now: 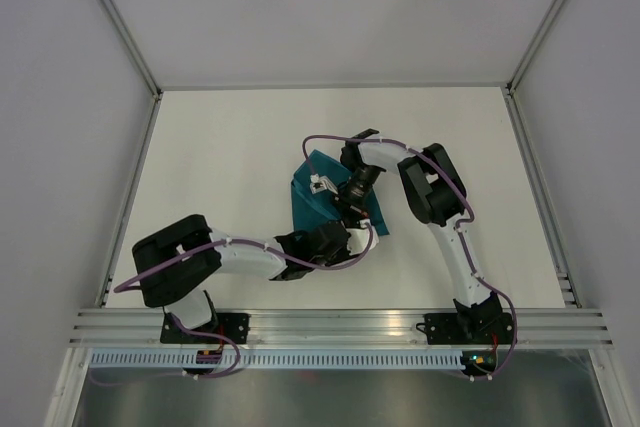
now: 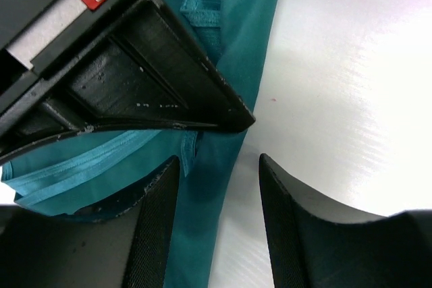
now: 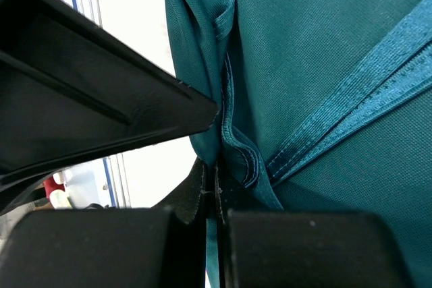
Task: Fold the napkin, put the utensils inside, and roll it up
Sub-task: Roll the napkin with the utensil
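Observation:
The teal napkin [image 1: 308,195] lies bunched and partly folded in the middle of the white table [image 1: 220,147]. My right gripper [image 1: 351,211] reaches down onto its near right part. In the right wrist view the right gripper [image 3: 217,183] is shut on a folded, hemmed edge of the napkin [image 3: 324,65]. My left gripper [image 1: 345,234] sits at the napkin's near edge. In the left wrist view the left gripper [image 2: 219,190] is open, and a strip of the napkin [image 2: 226,45] runs between its fingers beside the left one. No utensils are in view.
The two grippers are very close together over the cloth: the right gripper's black body [image 2: 135,79] fills the top left of the left wrist view. Grey walls enclose the table on three sides, and an aluminium rail [image 1: 340,325] runs along the near edge.

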Controlling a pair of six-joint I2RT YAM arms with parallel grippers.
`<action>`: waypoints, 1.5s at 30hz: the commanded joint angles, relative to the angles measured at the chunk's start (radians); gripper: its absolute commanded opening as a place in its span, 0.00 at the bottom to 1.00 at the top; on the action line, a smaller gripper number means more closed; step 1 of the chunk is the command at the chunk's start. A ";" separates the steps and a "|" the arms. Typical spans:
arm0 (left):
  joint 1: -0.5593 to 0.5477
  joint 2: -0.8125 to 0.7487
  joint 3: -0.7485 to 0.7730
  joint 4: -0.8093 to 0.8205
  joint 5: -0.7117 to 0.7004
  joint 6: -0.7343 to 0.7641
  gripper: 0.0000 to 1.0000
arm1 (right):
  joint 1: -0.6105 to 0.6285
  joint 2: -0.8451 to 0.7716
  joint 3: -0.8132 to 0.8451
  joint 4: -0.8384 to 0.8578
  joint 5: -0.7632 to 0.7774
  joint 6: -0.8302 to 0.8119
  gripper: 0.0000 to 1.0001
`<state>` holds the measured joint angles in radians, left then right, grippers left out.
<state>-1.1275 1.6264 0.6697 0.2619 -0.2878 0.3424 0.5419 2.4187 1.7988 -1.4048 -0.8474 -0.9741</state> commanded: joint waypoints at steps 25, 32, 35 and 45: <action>0.130 0.086 0.061 -0.089 0.407 -0.120 0.02 | -0.060 -0.173 -0.021 0.111 -0.028 0.024 0.55; 0.185 0.093 0.039 -0.044 0.539 -0.209 0.02 | -0.164 -0.340 -0.065 0.364 -0.042 0.270 0.74; 0.213 0.099 0.054 -0.047 0.610 -0.253 0.02 | -0.232 -0.409 -0.102 0.453 -0.050 0.327 0.74; 0.311 0.156 0.154 -0.171 0.858 -0.318 0.02 | -0.321 -0.776 -0.577 0.787 0.033 0.236 0.74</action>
<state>-0.8391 1.7428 0.8104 0.1982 0.4137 0.0895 0.2012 1.7424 1.3216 -0.7483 -0.8196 -0.6800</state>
